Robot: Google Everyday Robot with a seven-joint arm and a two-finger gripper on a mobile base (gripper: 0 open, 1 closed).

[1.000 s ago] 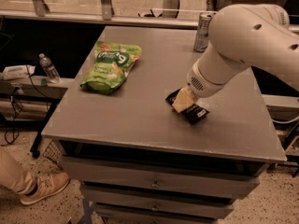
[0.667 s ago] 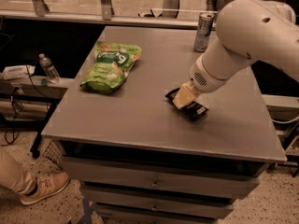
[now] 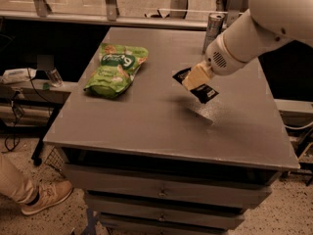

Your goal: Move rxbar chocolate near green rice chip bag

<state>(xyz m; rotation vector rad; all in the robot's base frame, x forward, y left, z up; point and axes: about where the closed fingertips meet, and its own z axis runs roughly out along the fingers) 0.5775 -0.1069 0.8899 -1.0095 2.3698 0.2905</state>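
Observation:
The rxbar chocolate (image 3: 206,93), a small flat black bar, is tilted and held a little above the grey table (image 3: 146,126), with its shadow on the surface below it. My gripper (image 3: 194,78) is shut across the middle of the bar, right of the table's centre. The cream fingers (image 3: 196,75) cover its middle, so only the two black ends show. The green rice chip bag (image 3: 115,70) lies flat on the table's left side, well apart from the bar and to its left.
A silver can (image 3: 213,30) stands at the table's back edge, just behind my arm. Drawers (image 3: 161,192) run below the table front. A water bottle (image 3: 54,76) stands on a low shelf at the left. A person's shoe (image 3: 46,197) is on the floor at lower left.
My gripper has lifted the rxbar chocolate off the table; the arm has risen. The green bag and the can have not moved.

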